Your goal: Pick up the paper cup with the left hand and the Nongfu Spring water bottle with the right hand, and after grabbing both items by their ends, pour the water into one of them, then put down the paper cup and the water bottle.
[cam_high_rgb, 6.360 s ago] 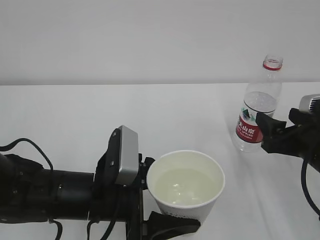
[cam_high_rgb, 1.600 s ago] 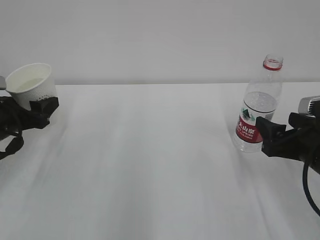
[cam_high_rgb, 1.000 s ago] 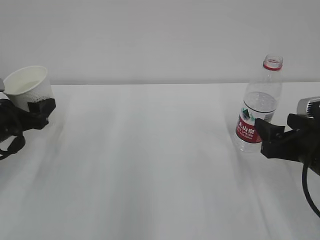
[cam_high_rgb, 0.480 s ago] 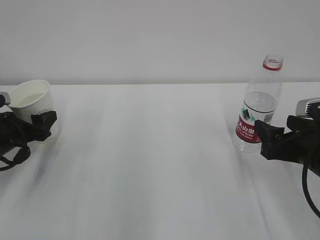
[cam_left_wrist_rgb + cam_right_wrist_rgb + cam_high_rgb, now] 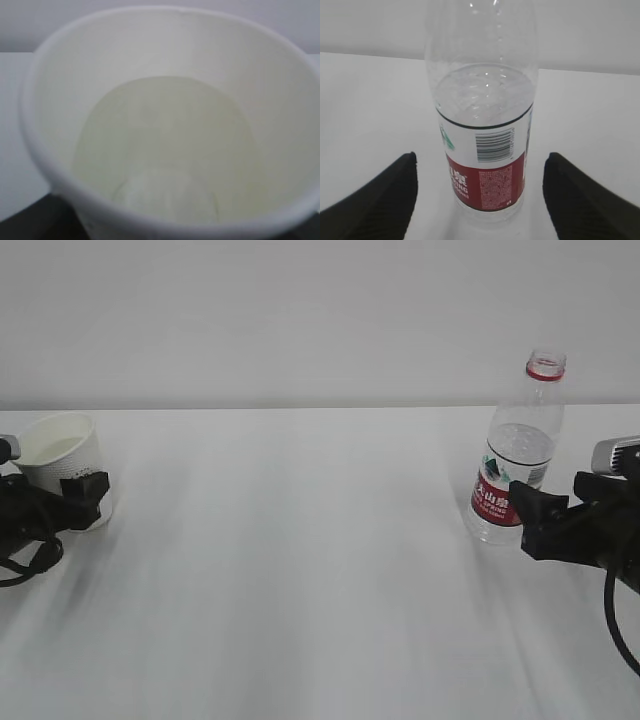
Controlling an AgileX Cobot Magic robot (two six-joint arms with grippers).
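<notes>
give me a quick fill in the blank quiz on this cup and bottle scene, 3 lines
1. The paper cup sits at the far ____ of the table in the exterior view.
2. The bottle stands upright with no ____ on its neck.
3. In the right wrist view, the right tool has its fingers on either side of the bottle, not ____ it.

Missing words: left; cap; touching

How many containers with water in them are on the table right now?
2: the paper cup at the far left by the left gripper, and the water bottle at the right, in front of the open right gripper.
</notes>
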